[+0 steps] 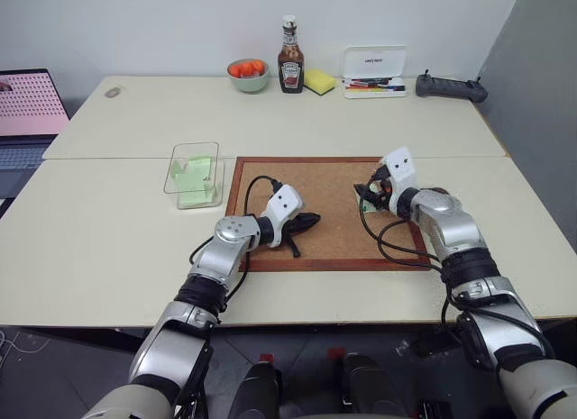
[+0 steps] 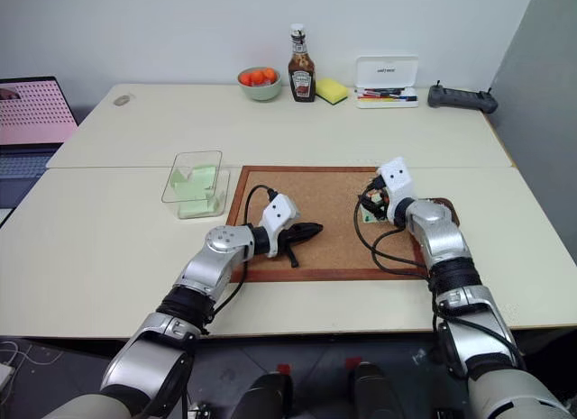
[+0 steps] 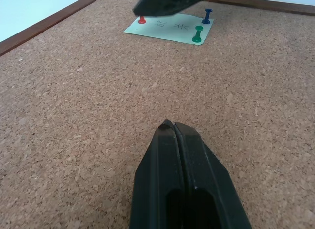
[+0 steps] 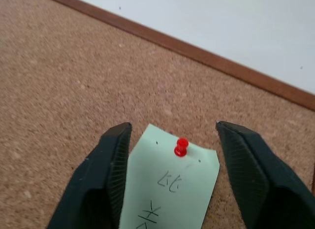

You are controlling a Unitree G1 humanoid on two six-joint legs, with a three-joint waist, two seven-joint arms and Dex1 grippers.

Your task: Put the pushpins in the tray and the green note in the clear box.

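This looks like a lab or office room set up for robot trials. Two plain cream tables (image 1: 108, 230) are pushed together against a bare white wall, carrying a mismatched set of props. Well beyond both grippers along the far edge stand a ketchup bottle (image 1: 289, 68), a green bowl of orange fruit (image 1: 248, 75), a yellow sponge (image 1: 319, 81), an open white marker case (image 1: 373, 72) and a black handheld controller (image 1: 450, 87). Far off to the left gripper's outer side, an open laptop (image 1: 29, 113) shows a pink screen.
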